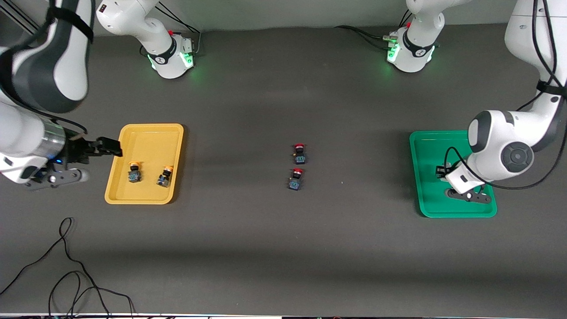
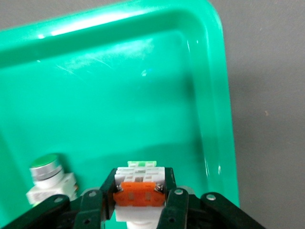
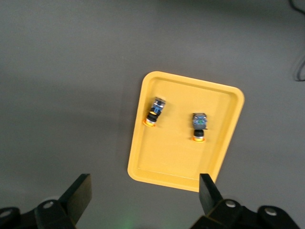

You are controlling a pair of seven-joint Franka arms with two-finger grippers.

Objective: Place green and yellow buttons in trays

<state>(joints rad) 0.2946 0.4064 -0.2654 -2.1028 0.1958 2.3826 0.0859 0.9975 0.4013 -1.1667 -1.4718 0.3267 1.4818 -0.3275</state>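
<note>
Left gripper (image 2: 140, 200): low inside the green tray (image 2: 209, 143), pinching a white button block (image 2: 138, 179) with a light-green face and an orange insert.
Second green button (image 2: 47, 174): a green-capped white switch resting on the tray floor, just beside the held block.
Right gripper (image 3: 145, 193): fingers spread wide and empty, hanging over the table just off the yellow tray's (image 1: 146, 133) edge; this arm is moving.
Yellow buttons (image 1: 134, 172): two orange-capped switches lying in the yellow tray.
Red buttons (image 1: 299, 153): two at mid-table, well apart from both trays.
Risk: a release before touchdown could let the block tumble against its neighbour.
Hard to tell: whether the block touches the tray floor; from the front, the arm hides it.
</note>
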